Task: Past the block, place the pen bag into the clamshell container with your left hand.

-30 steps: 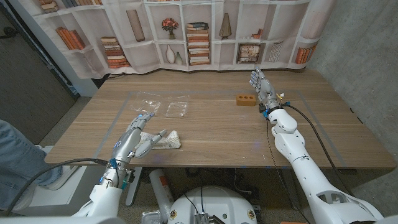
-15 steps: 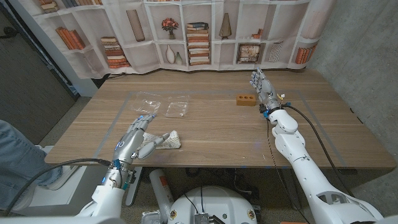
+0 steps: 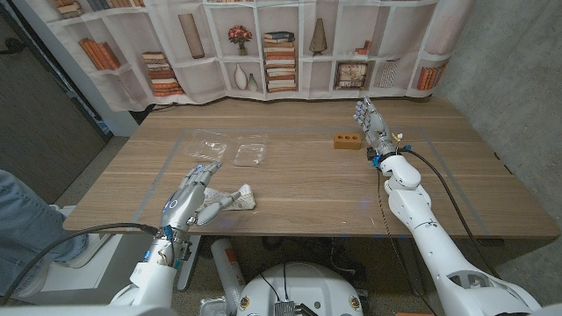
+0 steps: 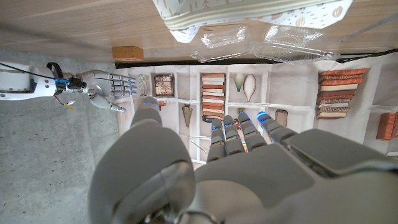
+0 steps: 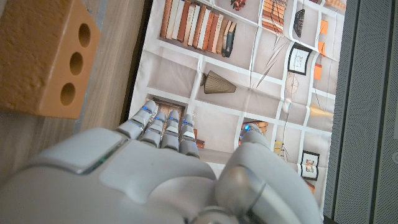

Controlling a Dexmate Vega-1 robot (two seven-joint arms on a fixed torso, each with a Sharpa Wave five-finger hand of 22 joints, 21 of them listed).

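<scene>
The pen bag (image 3: 238, 199), white with a small print, lies near the table's front edge; the left wrist view shows it as the pen bag (image 4: 249, 11) beyond my fingertips. My left hand (image 3: 190, 200) hovers just left of it, fingers stretched out, holding nothing. The clear clamshell container (image 3: 226, 147) lies open farther back, also seen as the container (image 4: 267, 45). The orange block (image 3: 346, 140) with holes sits at the middle right and shows close up as the block (image 5: 43, 59). My right hand (image 3: 371, 123) stands with fingers extended beside the block, empty.
A curtain printed with bookshelves (image 3: 281, 44) hangs behind the table's far edge. A person's leg in blue jeans (image 3: 16, 215) is at the left edge. Bare wood (image 3: 299, 189) lies between the pen bag and the block.
My left hand has barely moved and is still beside the pen bag, its thumb reaching over it. The right hand and the block have not moved.
</scene>
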